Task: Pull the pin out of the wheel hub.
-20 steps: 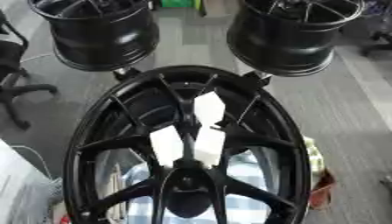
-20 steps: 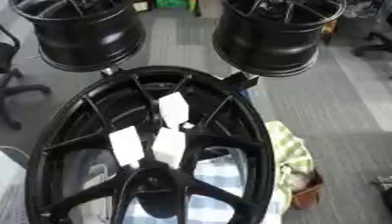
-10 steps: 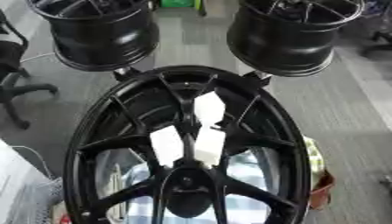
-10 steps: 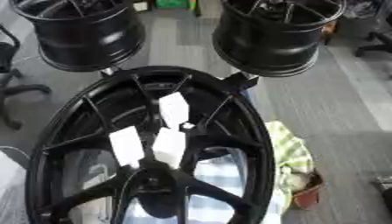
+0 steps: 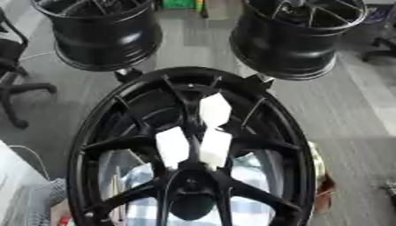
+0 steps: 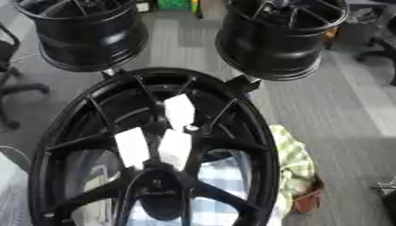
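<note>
Neither hand shows in either view, so their state cannot be told; the wheel hub (image 5: 192, 176) lies centred, no pin discernible.

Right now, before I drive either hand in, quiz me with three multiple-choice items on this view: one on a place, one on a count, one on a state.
1. Where do the white patches sit on the near wheel?
A. On the spokes around the hub
B. Along the outer rim
C. On the floor beside it

2. How many white patches show on that wheel?
A. One
B. Three
C. Five

3. What are the robot's hands doing?
A. The left hand holds a spoke
B. Neither hand shows in either view
C. The right hand rests on the rim

Answers:
1 A: the patches cluster on the spokes just above the hub.
2 B: one patch is higher, two lie side by side below it.
3 B: the near wheel, two far wheels and the grey floor show, but no hand.
</note>
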